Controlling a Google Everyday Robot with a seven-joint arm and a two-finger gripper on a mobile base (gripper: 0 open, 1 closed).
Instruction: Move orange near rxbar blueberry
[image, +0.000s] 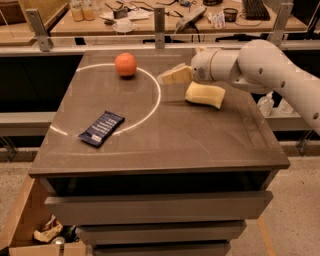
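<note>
The orange (125, 64) sits at the back left of the brown table top (200, 135), on a thin white arc. The rxbar blueberry (101, 128), a flat dark navy bar with white lettering, lies at the front left, well apart from the orange. My gripper (169, 76) hangs over the back middle of the table, to the right of the orange with a gap between them, its pale fingers pointing left. It holds nothing that I can see.
A pale yellow sponge (205, 94) lies just right of and below the gripper. A white arc (155, 102) is drawn across the table's left half. A cluttered bench (150, 15) stands behind, past a rail. Drawers sit below the table's front edge.
</note>
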